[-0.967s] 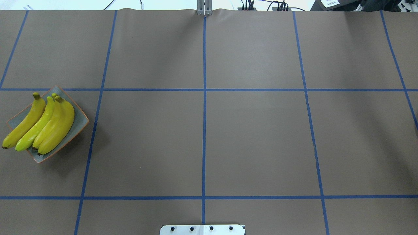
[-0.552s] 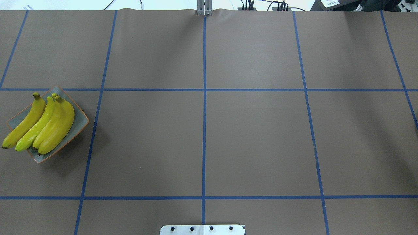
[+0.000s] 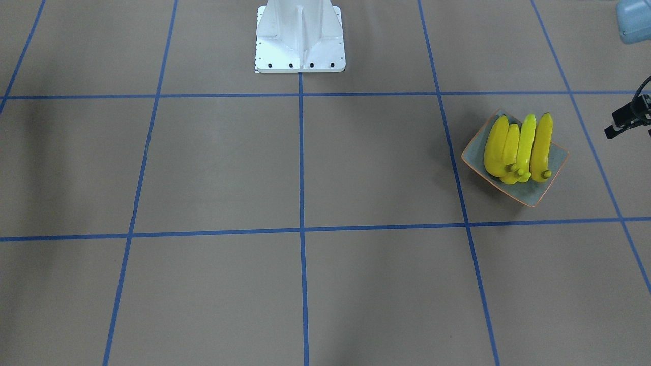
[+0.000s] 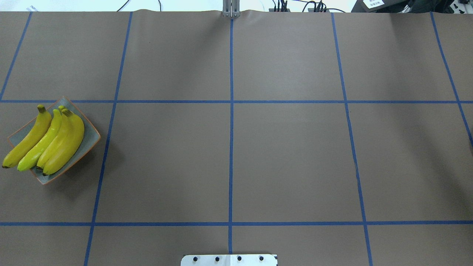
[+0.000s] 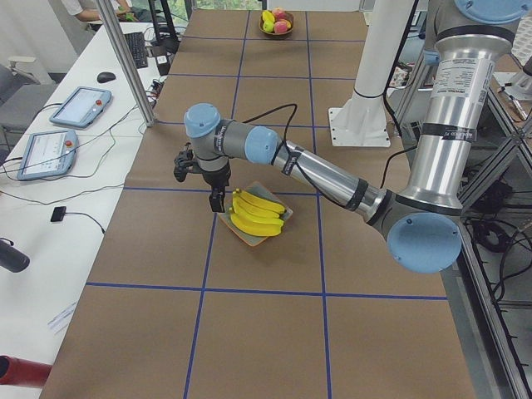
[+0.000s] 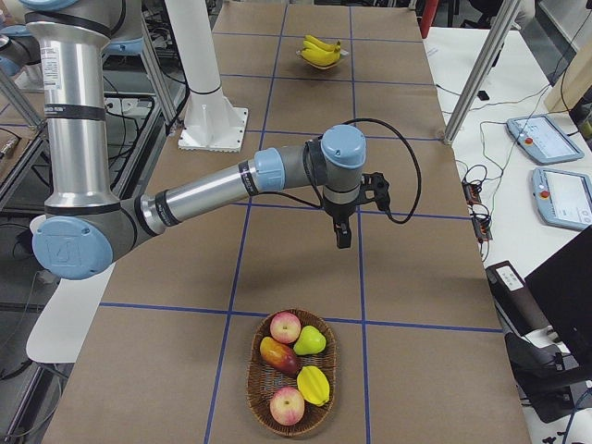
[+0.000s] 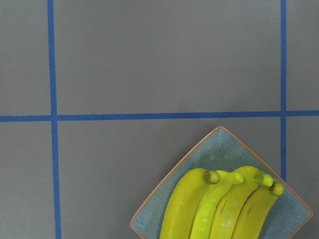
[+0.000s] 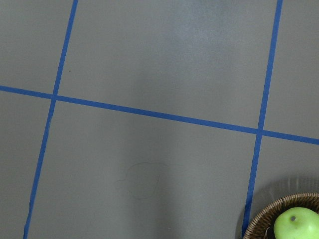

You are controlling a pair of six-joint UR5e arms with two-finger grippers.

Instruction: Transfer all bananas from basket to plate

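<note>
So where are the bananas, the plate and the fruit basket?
bananas [image 4: 55, 142]: overhead view, middle of the bunch.
plate [image 4: 91, 139]: overhead view, bare right corner.
basket [image 6: 262, 388]: right side view, bare woven wall.

The left wrist view cut off the bananas [image 7: 219, 209] and the plate [image 7: 219, 147] at its bottom edge. The right wrist view caught only a rim arc of the basket [image 8: 261, 226] and part of a green fruit [image 8: 296, 225]. The left gripper [image 5: 217, 199] and right gripper [image 6: 343, 237] appeared too small to judge their jaws.
</note>
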